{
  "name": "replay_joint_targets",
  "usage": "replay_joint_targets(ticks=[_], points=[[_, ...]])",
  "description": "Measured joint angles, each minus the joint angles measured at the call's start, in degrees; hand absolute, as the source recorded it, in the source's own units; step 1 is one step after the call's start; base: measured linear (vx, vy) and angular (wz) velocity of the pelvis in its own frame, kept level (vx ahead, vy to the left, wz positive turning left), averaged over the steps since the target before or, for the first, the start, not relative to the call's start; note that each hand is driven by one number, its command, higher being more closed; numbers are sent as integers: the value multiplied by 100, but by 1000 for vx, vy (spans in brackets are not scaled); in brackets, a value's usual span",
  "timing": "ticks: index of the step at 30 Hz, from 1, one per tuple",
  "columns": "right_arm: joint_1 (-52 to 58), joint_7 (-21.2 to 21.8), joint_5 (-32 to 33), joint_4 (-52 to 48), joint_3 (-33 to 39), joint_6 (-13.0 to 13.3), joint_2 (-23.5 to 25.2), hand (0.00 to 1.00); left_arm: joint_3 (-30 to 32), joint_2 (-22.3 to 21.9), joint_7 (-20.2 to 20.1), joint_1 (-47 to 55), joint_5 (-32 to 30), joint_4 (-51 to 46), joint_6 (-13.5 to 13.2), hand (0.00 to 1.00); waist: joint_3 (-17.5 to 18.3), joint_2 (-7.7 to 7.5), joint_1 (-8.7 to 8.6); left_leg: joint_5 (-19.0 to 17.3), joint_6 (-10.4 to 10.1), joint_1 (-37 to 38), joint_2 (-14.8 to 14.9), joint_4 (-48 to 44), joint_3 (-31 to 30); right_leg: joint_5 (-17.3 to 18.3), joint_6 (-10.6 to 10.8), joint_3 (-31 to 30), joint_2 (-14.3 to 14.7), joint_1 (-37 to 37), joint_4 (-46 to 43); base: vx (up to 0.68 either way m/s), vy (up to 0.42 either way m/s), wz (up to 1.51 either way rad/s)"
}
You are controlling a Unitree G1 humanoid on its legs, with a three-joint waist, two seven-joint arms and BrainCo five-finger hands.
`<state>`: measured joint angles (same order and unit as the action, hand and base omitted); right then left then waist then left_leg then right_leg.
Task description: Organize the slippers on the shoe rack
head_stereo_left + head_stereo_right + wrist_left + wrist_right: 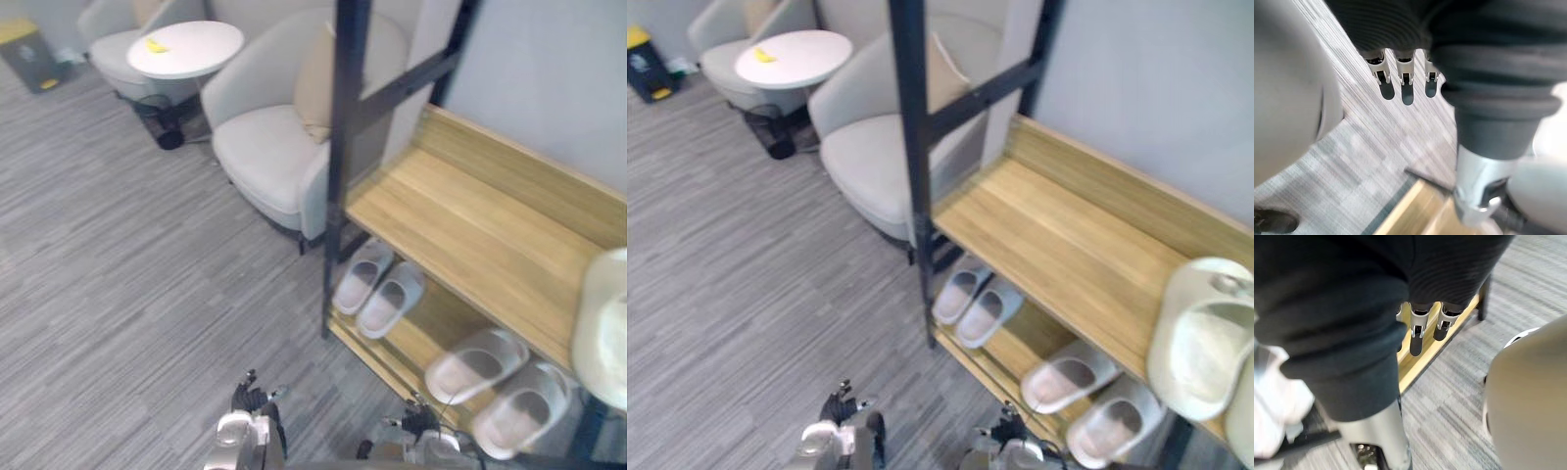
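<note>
The shoe rack [470, 215] has wooden shelves and a black frame, and stands against the wall on the right. On its lower shelf a pale grey pair of slippers [377, 289] lies at the left and a pinkish pair [500, 387] at the right. A cream slipper [1200, 338] rests on the upper shelf at the far right. My left hand [250, 399] hangs low over the carpet, fingers [1400, 81] straight and holding nothing. My right hand [419, 421] hangs beside the rack's front edge, its fingers [1420, 330] also straight and empty.
A light armchair [284, 137] stands right beside the rack's black post [343, 147]. Behind it are a round white table [186, 47] with a small yellow item, a second chair and a dark bin [29, 54]. Grey carpet spreads to the left.
</note>
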<state>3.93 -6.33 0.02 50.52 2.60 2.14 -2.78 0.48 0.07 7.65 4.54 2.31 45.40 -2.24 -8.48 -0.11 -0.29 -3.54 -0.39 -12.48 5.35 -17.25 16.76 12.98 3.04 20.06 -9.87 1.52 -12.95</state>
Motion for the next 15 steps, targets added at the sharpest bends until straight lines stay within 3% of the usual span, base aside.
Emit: replay_joint_targets(ticks=[2,4,12,14,15], points=[[-102,13,1,-23,-1,15,130,0,-59,168,-1,64,-32,86,14,0,-21,-135,39,573,16,633,-415,1351,-144,-53,49,141,-122,277,352,-61,130,64],[-133,17,1,-22,0,27,172,0,-87,202,2,154,-65,160,19,0,5,-73,25,1088,75,1109,-612,2346,-294,-11,107,150,-128,388,402,-62,73,45],[-168,19,-1,144,0,2,281,0,-91,300,1,65,-116,452,12,0,-10,-67,31,984,185,1080,-752,2371,-458,57,219,-133,-55,499,547,-25,28,14],[-184,23,-4,208,3,-1,296,0,34,297,0,69,-114,468,11,0,-2,-151,33,904,241,1075,-850,2366,-387,125,327,-217,-156,444,486,79,72,-3],[-158,28,-9,214,4,-21,292,0,86,314,-1,81,-106,467,7,0,29,-230,51,785,305,1097,-971,2334,-271,223,488,-220,-326,408,368,152,77,2]])
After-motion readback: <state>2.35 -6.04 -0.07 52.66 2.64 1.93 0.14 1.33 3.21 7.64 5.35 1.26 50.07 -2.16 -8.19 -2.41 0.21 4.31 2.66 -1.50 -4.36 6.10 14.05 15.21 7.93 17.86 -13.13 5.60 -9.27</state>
